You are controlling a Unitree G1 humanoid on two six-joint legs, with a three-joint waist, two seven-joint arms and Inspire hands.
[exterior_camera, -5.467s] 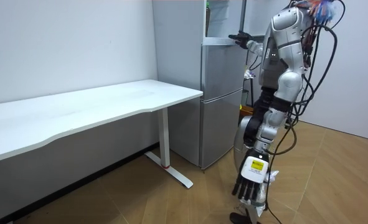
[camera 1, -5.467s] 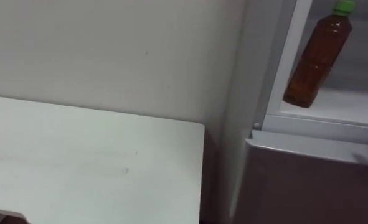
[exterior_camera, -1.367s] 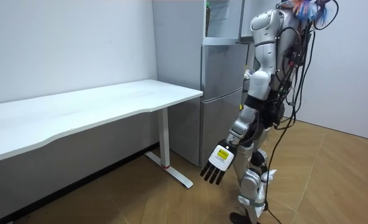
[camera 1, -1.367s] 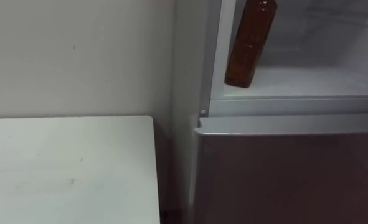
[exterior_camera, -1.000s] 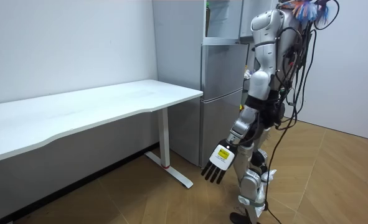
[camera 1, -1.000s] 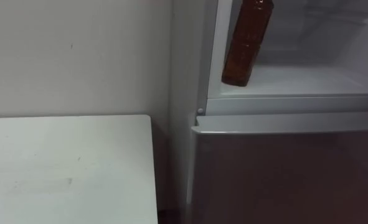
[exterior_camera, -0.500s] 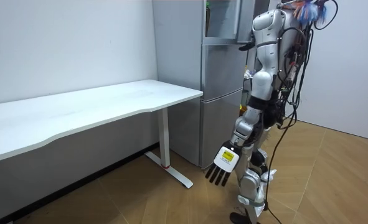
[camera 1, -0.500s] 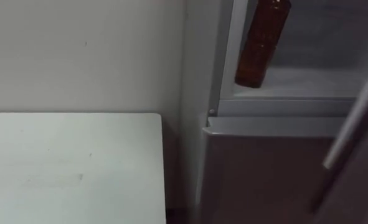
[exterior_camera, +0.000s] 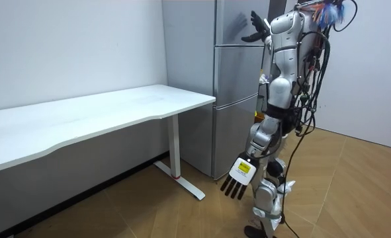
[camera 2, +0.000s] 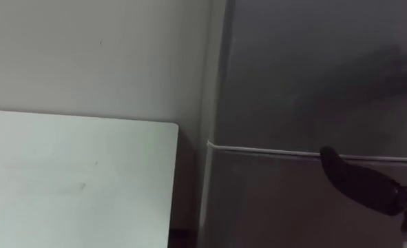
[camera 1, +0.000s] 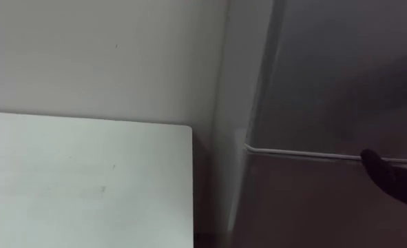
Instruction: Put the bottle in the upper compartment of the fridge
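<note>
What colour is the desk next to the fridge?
The desk is white, top and leg alike; the room view shows it best.

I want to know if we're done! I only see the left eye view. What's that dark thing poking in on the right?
Observer: That's the right hand. The room view shows it raised and open, fingers spread, at the fridge's upper door.
Operator: Where's the other hand?
Observer: The left hand hangs open beside the robot's leg, holding nothing.
Operator: Is the top door shut?
Observer: Yes. In the room view it sits flush above the lower door.
</note>
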